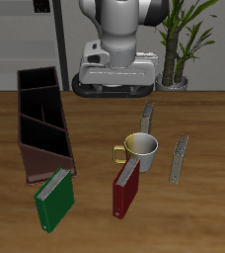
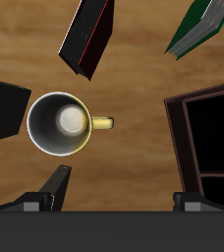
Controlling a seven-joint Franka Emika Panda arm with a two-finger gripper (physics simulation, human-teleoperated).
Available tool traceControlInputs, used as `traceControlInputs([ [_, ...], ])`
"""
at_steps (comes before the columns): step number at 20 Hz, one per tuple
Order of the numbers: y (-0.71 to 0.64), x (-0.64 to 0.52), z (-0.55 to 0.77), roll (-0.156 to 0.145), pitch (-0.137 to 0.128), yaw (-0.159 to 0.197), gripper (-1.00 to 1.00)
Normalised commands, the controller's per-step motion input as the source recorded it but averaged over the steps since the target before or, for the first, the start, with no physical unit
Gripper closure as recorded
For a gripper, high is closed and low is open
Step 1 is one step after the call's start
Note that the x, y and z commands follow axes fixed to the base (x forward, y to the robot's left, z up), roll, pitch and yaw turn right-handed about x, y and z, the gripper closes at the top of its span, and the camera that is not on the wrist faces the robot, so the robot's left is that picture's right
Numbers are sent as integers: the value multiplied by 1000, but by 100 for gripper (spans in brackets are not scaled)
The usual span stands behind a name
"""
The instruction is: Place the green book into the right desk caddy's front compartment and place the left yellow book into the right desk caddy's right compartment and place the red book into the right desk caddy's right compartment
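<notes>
gripper [image 2: 112, 202]: fingers spread, empty | high up, behind mug [image 2: 60, 123] | green book [image 1: 55, 198]: beyond mug, frontward, beside caddy [image 1: 43, 124], upright

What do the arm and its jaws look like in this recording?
The arm is glossy white and rounded, with dark grey joint sections. It ends in a pale grey blocky housing over a black ribbed bar. In the wrist view the gripper shows a flat black body with two short dark jaws. No cables or markings are visible.
</notes>
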Motion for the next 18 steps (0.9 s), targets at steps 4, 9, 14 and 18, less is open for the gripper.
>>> traceControlInputs([
  [4,-126,408,146,32,-17,34,-100],
  [9,-246,375,117,-21,-30,19,-100],
  [14,-396,594,36,-28,-1,-5,-100],
  [18,-643,857,59,-62,-34,-15,-100],
])
